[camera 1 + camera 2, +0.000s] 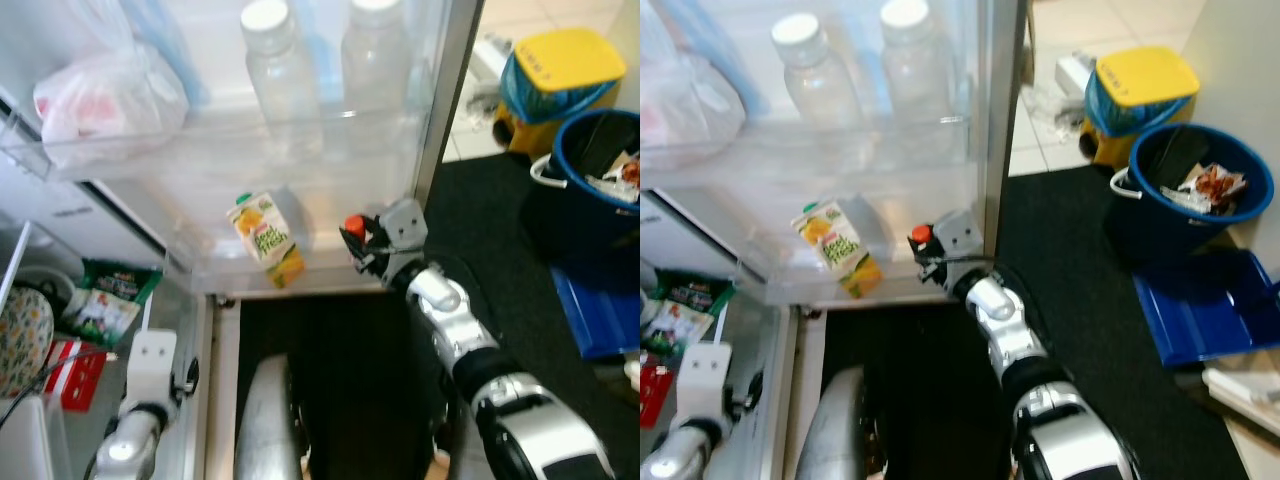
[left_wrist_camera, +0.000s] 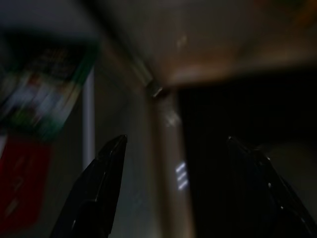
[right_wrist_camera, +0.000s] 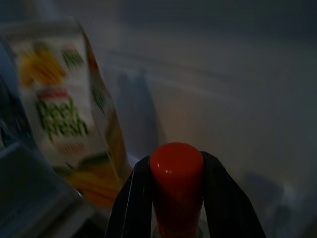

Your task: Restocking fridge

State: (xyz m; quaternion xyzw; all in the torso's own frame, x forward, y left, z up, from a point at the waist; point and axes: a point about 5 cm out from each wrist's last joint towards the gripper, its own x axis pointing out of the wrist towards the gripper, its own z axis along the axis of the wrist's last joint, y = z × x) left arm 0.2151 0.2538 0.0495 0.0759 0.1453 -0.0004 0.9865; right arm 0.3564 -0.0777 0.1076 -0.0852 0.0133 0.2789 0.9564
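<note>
The fridge door stands open, with its lower door shelf [image 1: 310, 275] facing me. A yellow and green juice carton [image 1: 266, 238] stands in that shelf. My right gripper [image 1: 356, 237] is at the shelf's right end, shut on a bottle with a red-orange cap [image 3: 176, 171]; the carton [image 3: 69, 119] is just to its left. Two clear bottles with white caps [image 1: 275, 70] stand in the upper door shelf, beside a white plastic bag [image 1: 105, 100]. My left gripper [image 2: 183, 163] hangs open low by the fridge's bottom edge, with nothing between its fingers.
Inside the fridge at the left lie a green packet [image 1: 105, 300] and a red pack [image 1: 75, 370]. On the floor to the right stand a blue bucket of rubbish [image 1: 1200, 190], a yellow-lidded bin [image 1: 1140, 85] and a blue dustpan [image 1: 1210, 305]. A dark mat [image 1: 1070, 280] covers the floor.
</note>
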